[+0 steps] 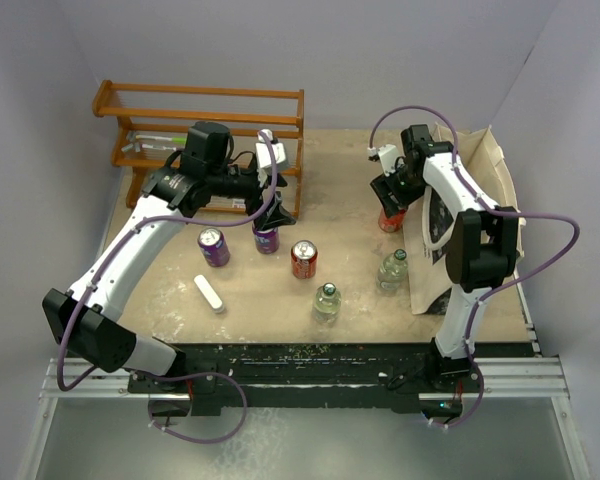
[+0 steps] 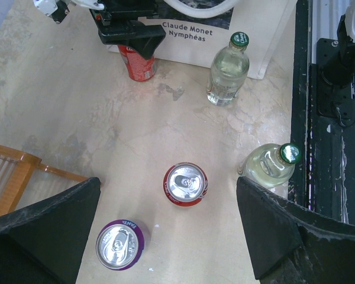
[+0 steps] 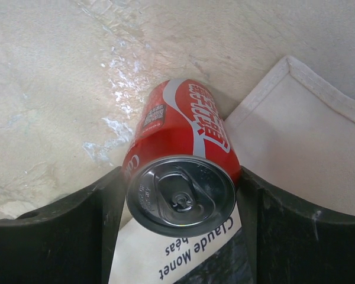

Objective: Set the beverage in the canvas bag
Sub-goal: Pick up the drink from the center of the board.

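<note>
I see my right gripper point(image 3: 180, 177) partly closed on a red Coca-Cola can point(image 3: 183, 127), with one black finger against each side of it. The white Coca-Cola script runs down its wall. The can stands upright with its long axis vertical, its silver pull-tab lid facing up at the wrist camera and its base apparently on the desk point(image 2: 77, 106).

The canvas bag point(image 3: 302, 142) is just beyond the right gripper and touches the can. A cream hemmed corner shows past the right finger, and the printed panel sits under the can's rim. On that panel I read "Claude Monet", with "Nymphéas" below it.

My left gripper point(image 1: 272, 214) is wide open and holds nothing.

I count six drinks:
- **Red cans:** two. One is the gripped can, and a second red can point(image 2: 185, 184) stands lid up below the left gripper, between its spread fingers.
- **Purple cans:** two. One purple can point(image 2: 120, 244) stands close to that gripper's left finger, and another purple can point(image 1: 213, 246) stands just to its side. Their lettering is too small for me to read.
- **Bottles:** two clear bottles with green caps. One bottle point(image 2: 229, 65) stands by the bag, near the right gripper, and the other bottle point(image 2: 269, 168) is beside the left gripper's right finger.

One white stick point(image 1: 209, 293) lies on the desk. One wooden rack point(image 1: 200, 110) stands beyond the left gripper.
</note>
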